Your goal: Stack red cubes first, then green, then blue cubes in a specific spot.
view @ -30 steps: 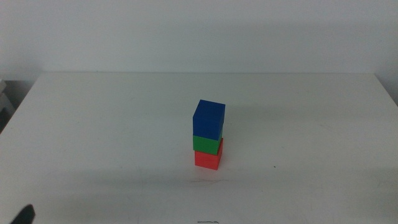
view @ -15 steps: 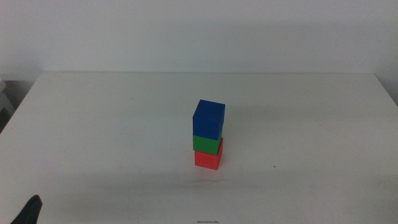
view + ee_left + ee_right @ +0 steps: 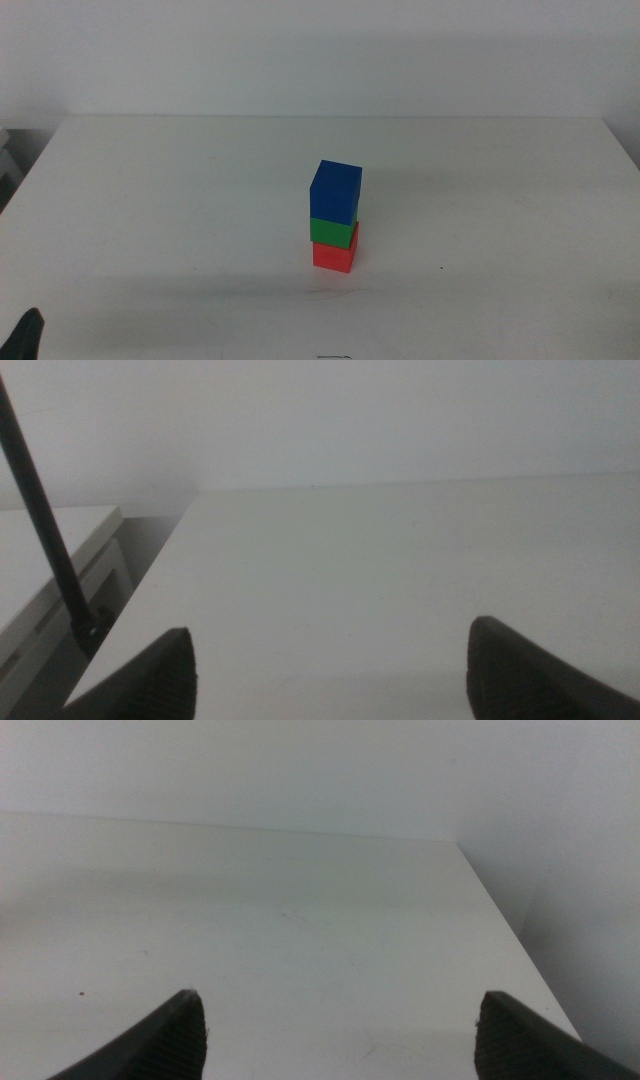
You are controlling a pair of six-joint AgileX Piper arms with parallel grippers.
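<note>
In the middle view a stack of three cubes stands near the centre of the white table (image 3: 180,200). The red cube (image 3: 333,256) is at the bottom, the green cube (image 3: 333,233) sits on it, and the blue cube (image 3: 336,193) is on top, turned slightly. My left gripper (image 3: 330,660) is open and empty, and only its tip (image 3: 30,335) shows at the bottom left corner of the middle view. My right gripper (image 3: 340,1025) is open and empty over bare tabletop, out of the middle view. Neither wrist view shows the cubes.
The left wrist view shows the table's left edge (image 3: 150,590), a thin dark rod (image 3: 45,530) and a lower white surface (image 3: 40,560) beside it. The right wrist view shows the table's right edge (image 3: 505,930).
The left gripper's tip at the bottom left corner rose a little, then moved further left. The stack has not moved.
</note>
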